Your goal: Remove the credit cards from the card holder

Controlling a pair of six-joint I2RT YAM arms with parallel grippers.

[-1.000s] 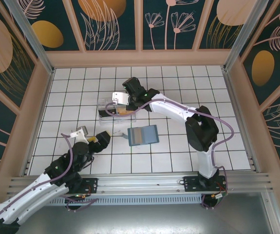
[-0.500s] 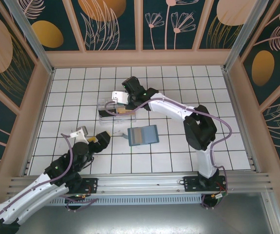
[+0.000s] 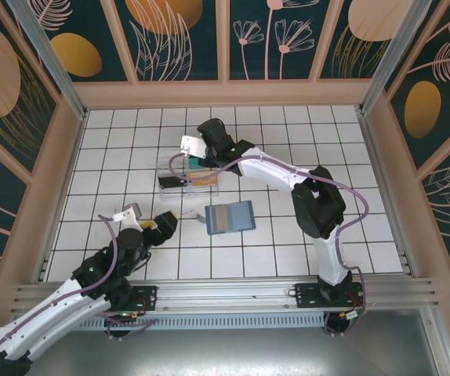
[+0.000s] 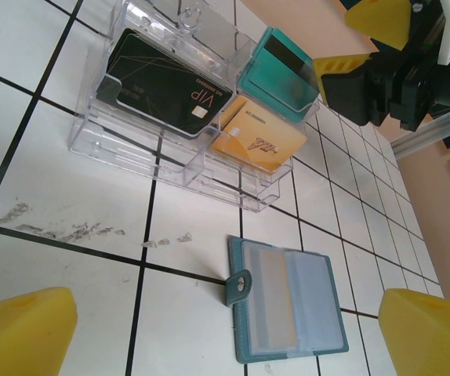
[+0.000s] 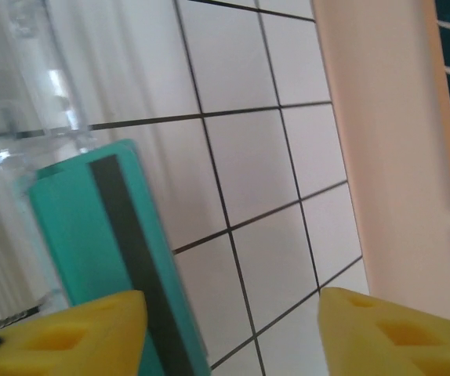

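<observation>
Black card (image 4: 162, 82) reads "VIP"; orange card (image 4: 260, 141) script seems illegible.

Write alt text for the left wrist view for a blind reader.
A clear plastic box on white tiles holds a black card, an orange-tan card and a tilted teal card with a dark stripe. The blue card holder lies open in front of it; the right gripper hangs just beyond the teal card.

Teal dark-striped plastic card (image 5: 92, 251) blurred up close, lower end hidden behind a yellow finger (image 5: 60, 333) of the right gripper (image 5: 229, 333).
</observation>
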